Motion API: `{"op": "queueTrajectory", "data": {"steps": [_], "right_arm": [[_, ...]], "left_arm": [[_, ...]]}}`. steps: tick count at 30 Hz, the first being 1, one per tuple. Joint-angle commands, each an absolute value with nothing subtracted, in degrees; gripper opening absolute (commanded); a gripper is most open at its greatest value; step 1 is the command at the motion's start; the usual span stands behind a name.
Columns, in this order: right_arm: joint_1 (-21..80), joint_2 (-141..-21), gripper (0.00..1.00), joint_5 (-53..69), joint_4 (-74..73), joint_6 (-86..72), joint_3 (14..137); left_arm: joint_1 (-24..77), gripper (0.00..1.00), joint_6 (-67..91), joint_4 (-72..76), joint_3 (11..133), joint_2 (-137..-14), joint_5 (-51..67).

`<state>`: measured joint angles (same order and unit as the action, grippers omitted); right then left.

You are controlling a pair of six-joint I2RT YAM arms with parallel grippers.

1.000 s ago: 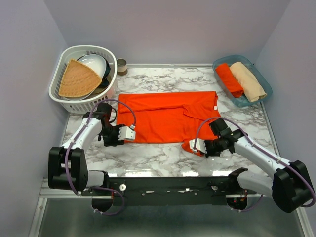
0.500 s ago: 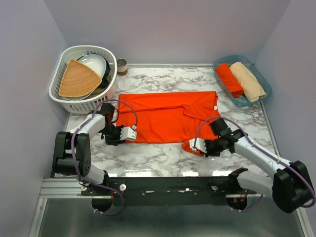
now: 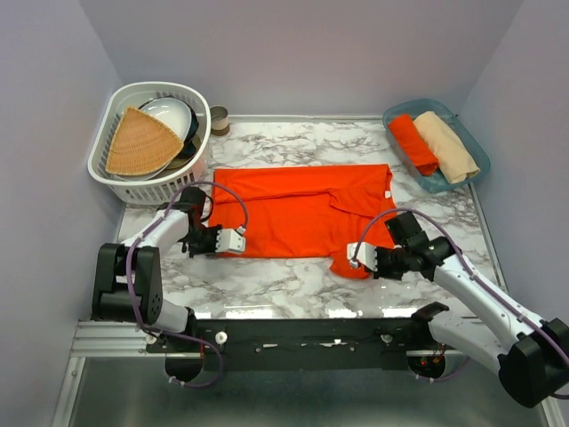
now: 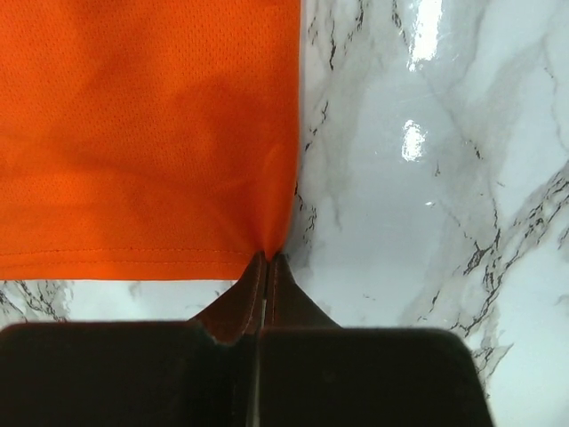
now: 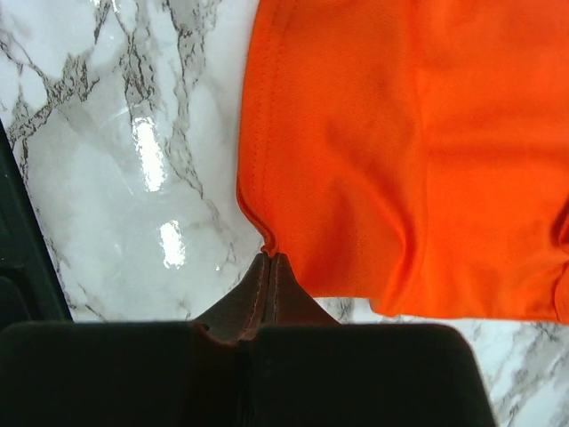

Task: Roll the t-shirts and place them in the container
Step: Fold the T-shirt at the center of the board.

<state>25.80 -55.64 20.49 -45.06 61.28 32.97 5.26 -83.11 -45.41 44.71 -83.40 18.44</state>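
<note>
Left gripper (image 4: 267, 260): I see my left jaws pressed together on a corner of the flat t-shirt (image 4: 142, 133). The cloth puckers right into the tips.
Cloth from the left jaws: it spreads ahead of the tips and off to their left in the wrist view. Bare marble table (image 4: 427, 222) lies ahead and to their right.
Right gripper (image 5: 268, 258): my right jaws are pinched on the shirt's hem, which draws into a small fold at the tips.
Cloth from the right jaws: the shirt fills the space ahead and to their right. Marble lies to their left.
Overhead: the flat t-shirt (image 3: 298, 209) lies spread between the left gripper (image 3: 238, 241) and the right gripper (image 3: 354, 260), each at a near corner.
Rolled t-shirt (image 3: 412, 144): well beyond the right jaws, in the blue bin (image 3: 396, 114), touching a rolled tan cloth (image 3: 447, 147).
White basket (image 3: 114, 105): beyond the left jaws, holding a woven mat (image 3: 138, 142) and a bowl (image 3: 171, 114).
Small tin (image 3: 219, 118): just beside the basket.
</note>
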Motion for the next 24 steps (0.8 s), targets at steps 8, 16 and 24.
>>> {"op": "queueTrajectory", "data": {"steps": [8,16,24], "right_arm": [[25.93,-44.93,0.01,11.52,-56.07,50.54,40.43],[25.75,-43.06,0.01,10.81,-49.94,46.33,39.19],[23.47,-52.02,0.01,10.02,-43.34,49.02,44.90]], "left_arm": [[4.75,0.00,-81.39,-65.02,44.12,-67.87,19.42],[5.01,0.00,-76.65,-68.64,43.24,-62.05,22.41],[5.01,0.00,-68.74,-59.15,46.13,-71.09,20.48]]}}
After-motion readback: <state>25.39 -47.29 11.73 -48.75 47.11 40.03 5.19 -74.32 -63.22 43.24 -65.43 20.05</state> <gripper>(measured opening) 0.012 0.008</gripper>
